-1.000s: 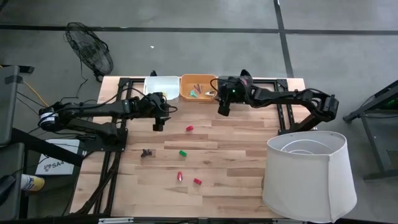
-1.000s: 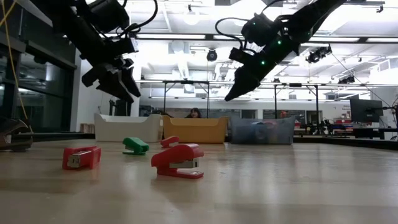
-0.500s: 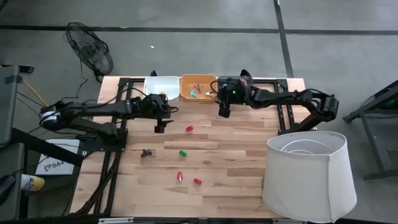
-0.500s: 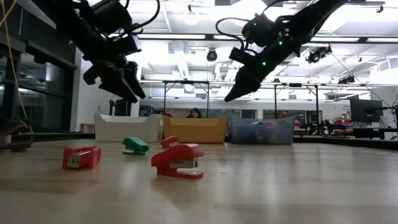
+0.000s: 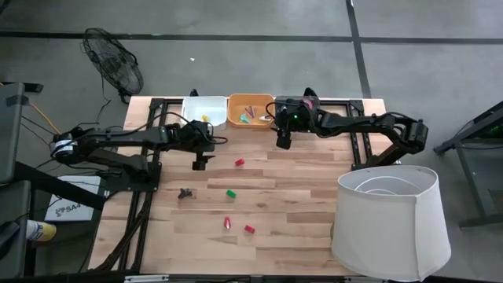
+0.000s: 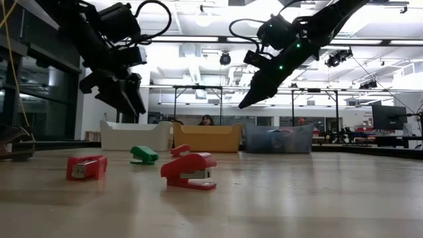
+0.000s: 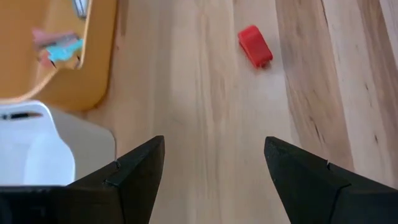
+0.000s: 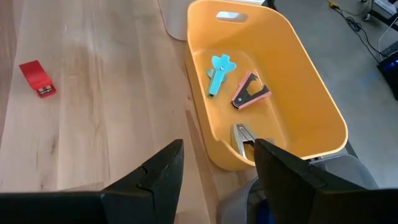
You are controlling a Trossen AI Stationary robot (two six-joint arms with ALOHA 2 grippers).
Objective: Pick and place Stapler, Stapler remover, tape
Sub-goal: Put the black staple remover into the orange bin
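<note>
We see small red staplers [image 5: 240, 163] and a green one [image 5: 231, 192] scattered mid-counter [image 5: 314, 204], with pink and blue stapler removers [image 8: 250, 91] in the orange bin [image 8: 311, 112]. The left gripper [image 5: 200, 163] and right gripper [image 5: 281, 142] hover spread and empty.

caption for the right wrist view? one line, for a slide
Right end effector, open and empty, hovers by the orange bin holding staple removers, red stapler on the table.
</note>
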